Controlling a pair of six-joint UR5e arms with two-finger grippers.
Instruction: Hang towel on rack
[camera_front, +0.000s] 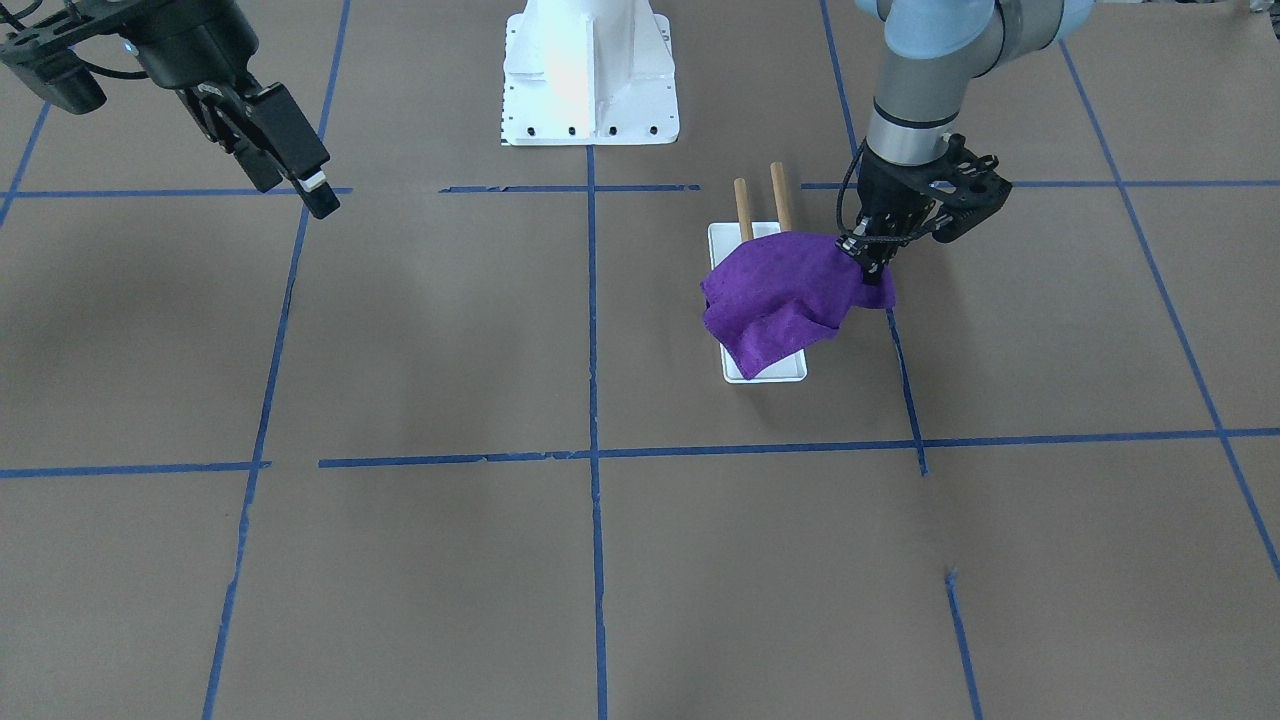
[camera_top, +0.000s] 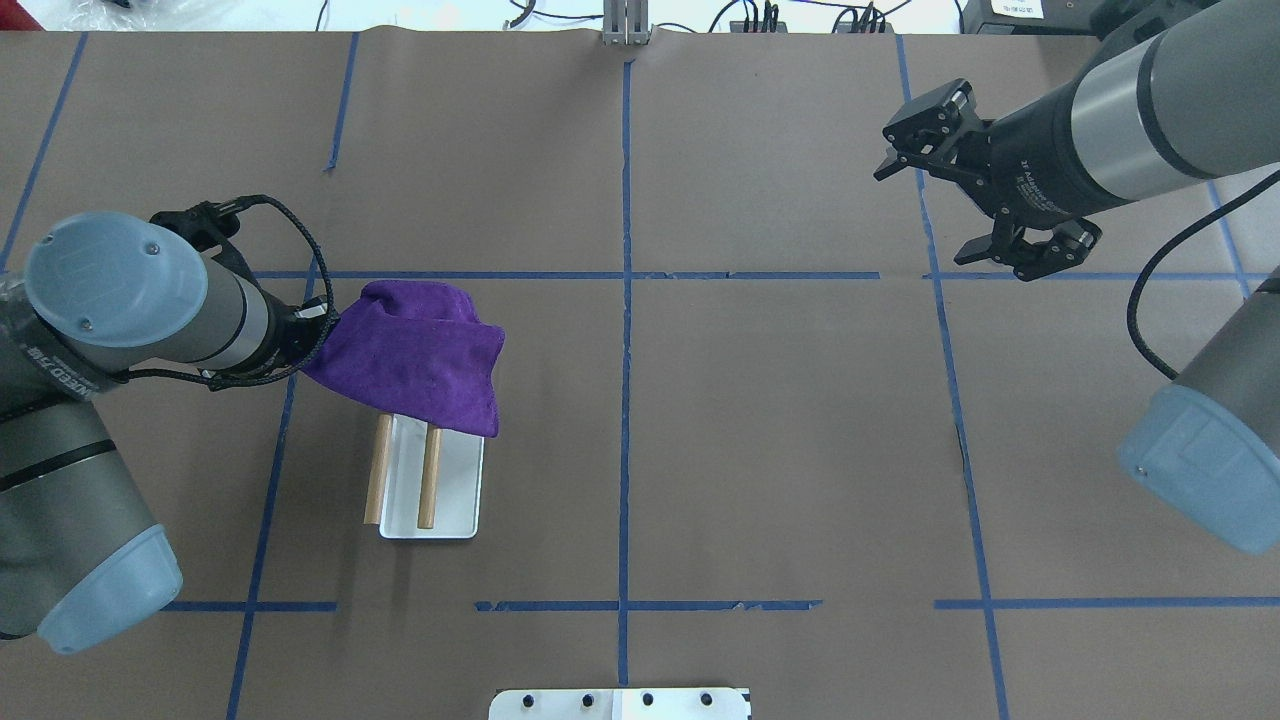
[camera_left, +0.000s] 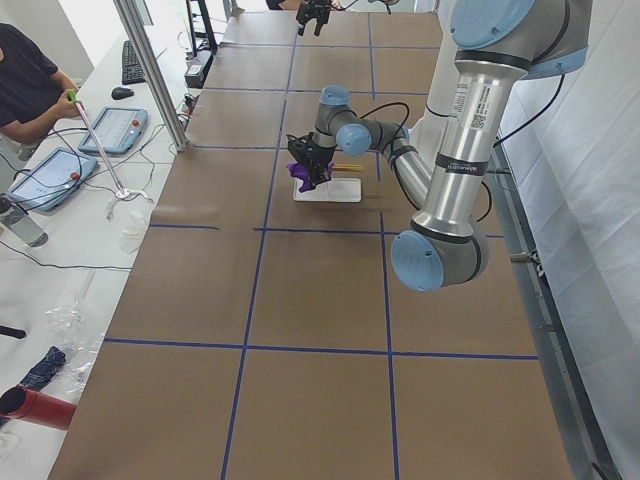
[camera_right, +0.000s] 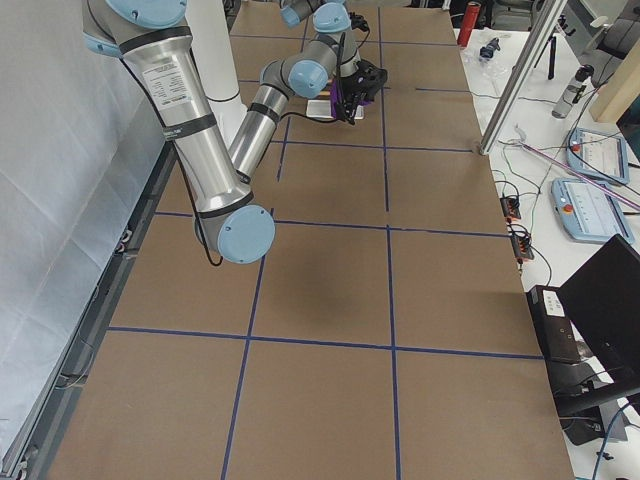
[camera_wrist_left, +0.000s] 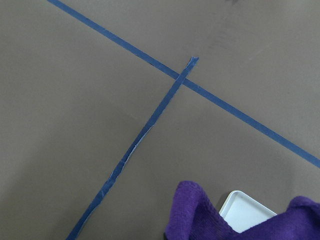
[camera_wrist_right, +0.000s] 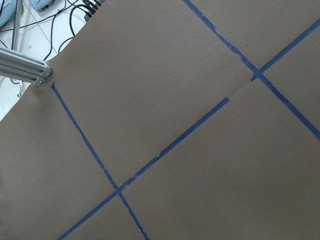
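Now left pincer (camera_front: 868, 265) clenched on towel (camera_front: 775, 300) — draped over rack (camera_top: 455, 485) rods (right pincer (camera_top: 922, 215) spread, well apart).

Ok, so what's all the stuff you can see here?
rack: 1, white base with two brown rods, on the table's left half
towel: 1, purple, over the far end of the rods, one corner held
table: 1, brown with blue tape lines, under everything
pedestal: 1, white, at the robot's edge of the table
person: 1, dark shirt, at the side bench
left gripper: 1, black, shut on the towel's corner
right gripper: 1, black, open, above the table's right side
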